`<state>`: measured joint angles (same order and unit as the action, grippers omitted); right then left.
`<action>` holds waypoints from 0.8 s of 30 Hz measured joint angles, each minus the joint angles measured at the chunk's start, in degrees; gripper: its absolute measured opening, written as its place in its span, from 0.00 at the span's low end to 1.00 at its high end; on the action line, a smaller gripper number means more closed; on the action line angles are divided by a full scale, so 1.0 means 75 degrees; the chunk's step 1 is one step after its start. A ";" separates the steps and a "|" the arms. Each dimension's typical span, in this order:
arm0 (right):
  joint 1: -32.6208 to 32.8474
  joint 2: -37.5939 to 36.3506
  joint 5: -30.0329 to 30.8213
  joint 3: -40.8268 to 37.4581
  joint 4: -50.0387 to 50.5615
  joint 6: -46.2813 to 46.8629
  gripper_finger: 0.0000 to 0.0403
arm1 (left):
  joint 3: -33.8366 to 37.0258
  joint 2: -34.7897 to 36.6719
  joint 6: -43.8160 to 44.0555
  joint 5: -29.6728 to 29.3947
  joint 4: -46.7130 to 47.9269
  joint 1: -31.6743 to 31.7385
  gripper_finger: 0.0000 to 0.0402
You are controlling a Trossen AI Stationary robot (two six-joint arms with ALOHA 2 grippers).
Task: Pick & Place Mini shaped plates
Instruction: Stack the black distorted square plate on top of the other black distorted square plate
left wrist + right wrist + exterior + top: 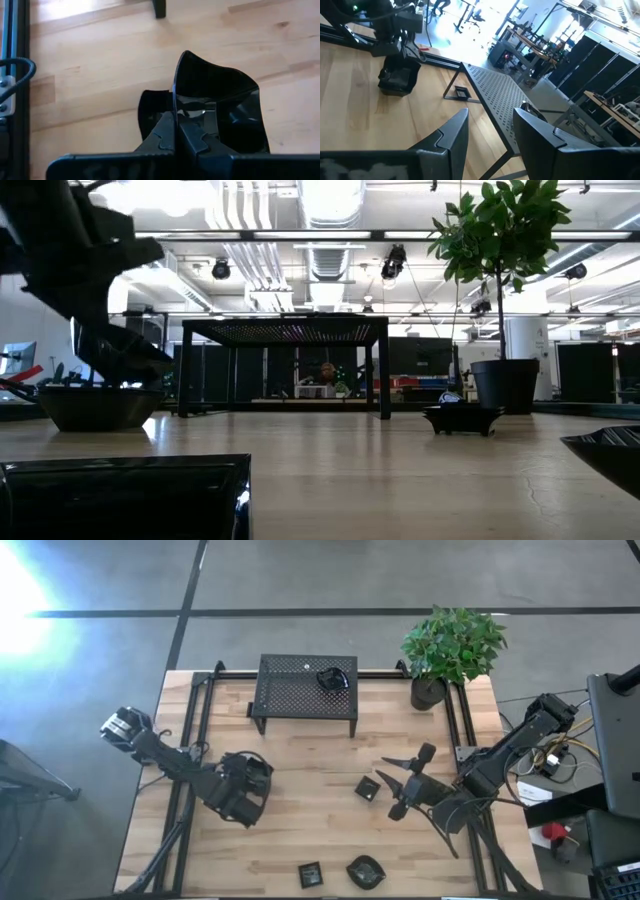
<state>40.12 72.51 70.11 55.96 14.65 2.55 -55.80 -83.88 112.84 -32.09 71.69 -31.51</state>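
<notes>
Left gripper clamped on glossy black wavy-rimmed mini plate, right gripper partly open beside small square black plate, 2 black plates near table edge.

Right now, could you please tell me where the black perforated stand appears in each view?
High view: the black perforated stand is at the table's far edge, near the middle.
Low view: mid-picture, seen side-on.
Left wrist view: probably only one leg, at the top edge.
Right wrist view: its perforated top, mid-picture.
Shared landmark: the potted plant, right of the stand in the high and low views.
</notes>
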 joint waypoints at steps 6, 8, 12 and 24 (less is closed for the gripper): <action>0.0000 0.0000 0.0000 0.0000 -0.0003 0.0000 0.37 | 0.0360 0.0120 0.0124 0.0001 -0.0364 0.0000 0.00; 0.0000 0.0000 0.0000 -0.0003 -0.0003 0.0000 0.37 | 0.0360 0.0117 0.0125 -0.0002 -0.0461 0.0000 0.00; 0.0000 0.0000 0.0000 -0.0003 -0.0003 0.0000 0.37 | 0.0418 0.0117 0.0114 -0.0034 -0.0468 0.0003 0.00; 0.0000 0.0000 0.0000 -0.0003 -0.0003 -0.0002 0.37 | 0.0927 0.0102 0.0164 -0.0048 -0.1047 0.0003 0.00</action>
<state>40.12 72.51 70.11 55.94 14.63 2.53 -48.85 -83.11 114.07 -32.45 63.84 -31.48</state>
